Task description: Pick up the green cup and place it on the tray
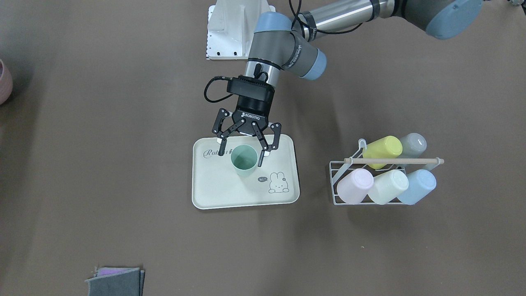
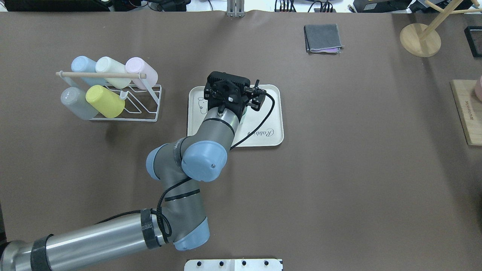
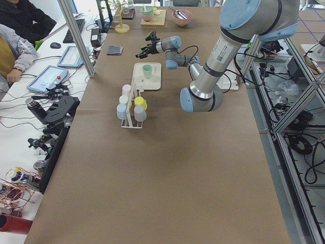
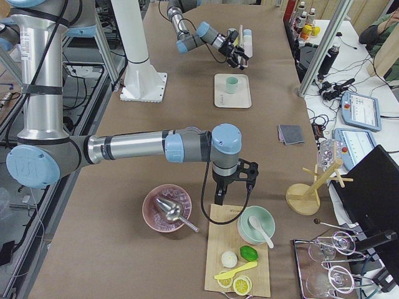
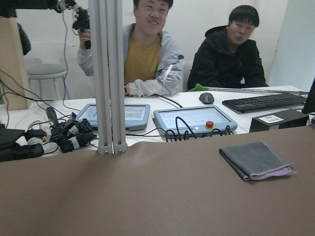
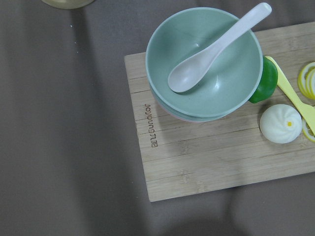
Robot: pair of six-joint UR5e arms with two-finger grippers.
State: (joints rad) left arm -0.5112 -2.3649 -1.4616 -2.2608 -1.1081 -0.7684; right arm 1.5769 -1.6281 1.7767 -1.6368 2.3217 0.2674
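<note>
Green cup stands on tray; overhead, left arm mostly hides it.

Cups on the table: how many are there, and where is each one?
6. The green cup stands upright on the tray. Five rest in the wire rack: yellow cup, grey cup, pink cup, cream cup, blue cup. None seems hidden.

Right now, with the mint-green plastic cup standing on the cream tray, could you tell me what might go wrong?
One risk stands out. In the front-facing view the open left gripper is well above the mint-green plastic cup, which stands upright on the cream rectangular tray. A low sideways move might clip its rim and tip it; staying high looks safer.
</note>
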